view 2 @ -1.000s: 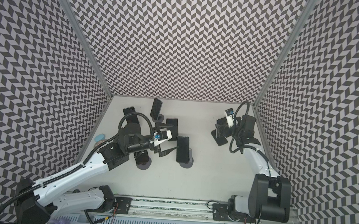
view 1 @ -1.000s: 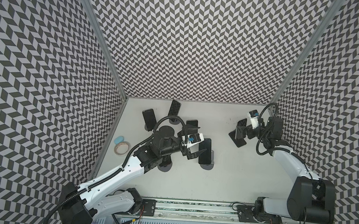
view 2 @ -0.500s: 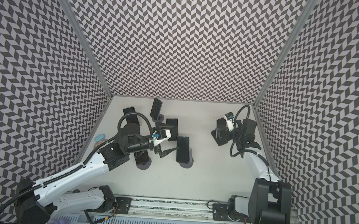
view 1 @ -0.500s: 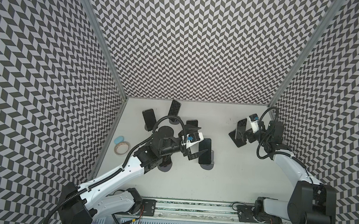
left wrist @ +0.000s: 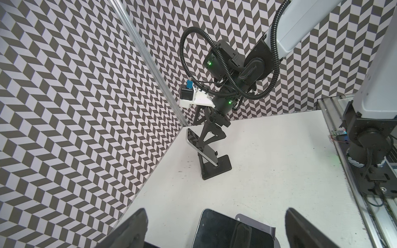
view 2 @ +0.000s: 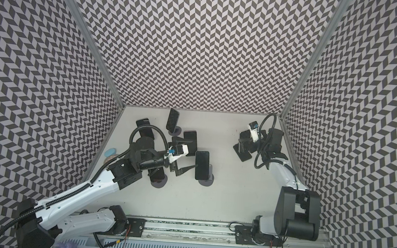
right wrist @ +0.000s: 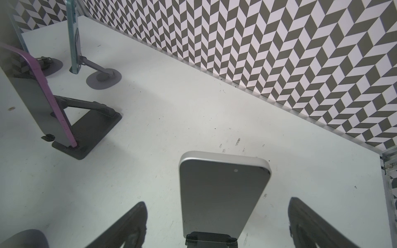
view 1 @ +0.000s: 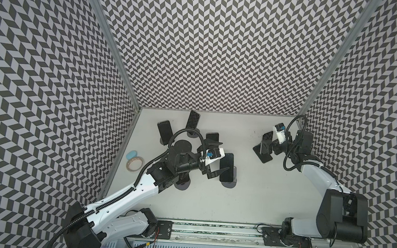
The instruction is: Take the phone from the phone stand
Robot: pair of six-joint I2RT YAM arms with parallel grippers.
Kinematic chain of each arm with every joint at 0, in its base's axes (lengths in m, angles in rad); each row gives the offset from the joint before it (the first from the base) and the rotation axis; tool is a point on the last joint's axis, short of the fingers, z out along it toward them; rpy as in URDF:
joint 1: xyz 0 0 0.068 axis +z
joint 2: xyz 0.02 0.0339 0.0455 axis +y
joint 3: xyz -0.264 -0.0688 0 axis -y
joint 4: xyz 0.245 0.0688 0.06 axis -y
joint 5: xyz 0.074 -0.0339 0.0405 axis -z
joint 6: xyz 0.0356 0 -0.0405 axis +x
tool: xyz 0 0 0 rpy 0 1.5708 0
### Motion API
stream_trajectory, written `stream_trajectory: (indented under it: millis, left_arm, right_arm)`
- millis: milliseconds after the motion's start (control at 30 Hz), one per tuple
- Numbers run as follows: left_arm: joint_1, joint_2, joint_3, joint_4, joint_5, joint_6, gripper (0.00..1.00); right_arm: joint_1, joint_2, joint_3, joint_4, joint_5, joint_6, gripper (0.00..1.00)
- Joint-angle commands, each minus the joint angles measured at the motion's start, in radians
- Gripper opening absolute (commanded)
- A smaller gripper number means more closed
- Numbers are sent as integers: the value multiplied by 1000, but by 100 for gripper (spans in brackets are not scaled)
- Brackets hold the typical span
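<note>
In the last second little has changed. The right arm [view 1: 318, 176] has only shifted its elbow and wrist slightly. The right claw [right wrist: 218, 204] has stayed wide, one finger on either side of the silver-edged phone [right wrist: 224, 184] and touching neither edge. That phone leans as it did in its black phone stand [view 1: 263, 156], near the far right corner of the table [view 1: 270, 206]. The left arm [view 1: 135, 192] has shifted slightly; the left claw [left wrist: 216, 212], equally wide, straddles a second phone [view 1: 227, 167] toward the middle of the table. I read this as lining up rather than gripping. No phone has left its stand, so closing on the edges and lifting clear are both not yet done.
</note>
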Motion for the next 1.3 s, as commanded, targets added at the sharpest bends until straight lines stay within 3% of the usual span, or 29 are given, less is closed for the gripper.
stream_trajectory:
  millis: [0,1267]
  left_arm:
    - [-6,-15,19,-32,23,29,100]
    - [-22,5,32,-56,23,48,100]
  right_arm:
    - [-5,18,25,76,0,15,99]
    - [-6,149,60,166,-51,101,99]
